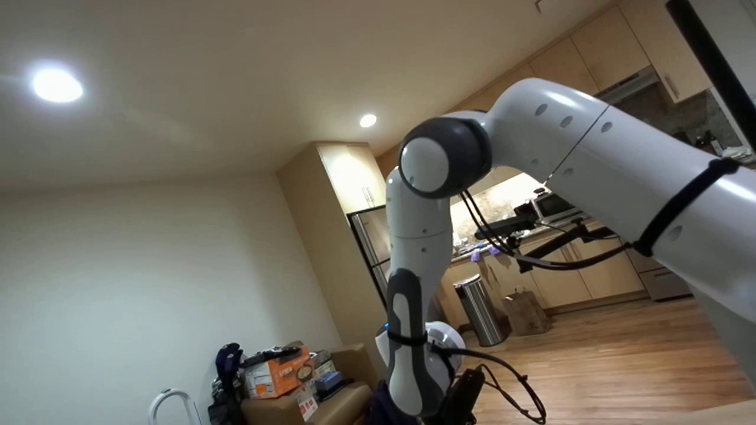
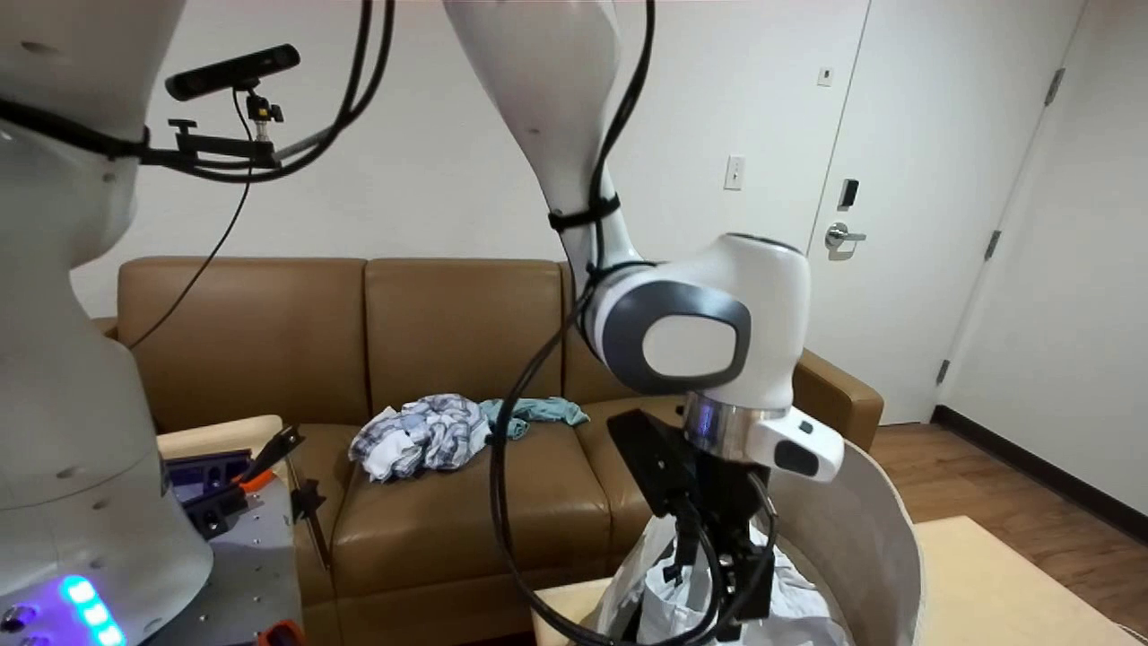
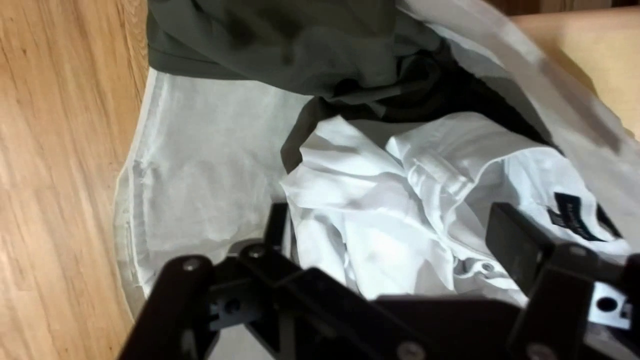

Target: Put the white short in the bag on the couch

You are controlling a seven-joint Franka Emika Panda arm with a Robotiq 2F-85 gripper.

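White short (image 3: 400, 215) lies in the bag (image 3: 200, 165); jaws spread wide over it, nothing gripped that I can see. Likely a pick: close on a thick fold, keep bag fabric out, lift straight up, then couch (image 2: 475, 511).

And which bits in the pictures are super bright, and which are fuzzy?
In an exterior view, the big ceiling light glares as a white blob; in an exterior view, the blue lights low in the corner glow strongly; in the wrist view, the white shorts have a washed-out patch, while the dark pincer looks fuzzy, probably from being so close.
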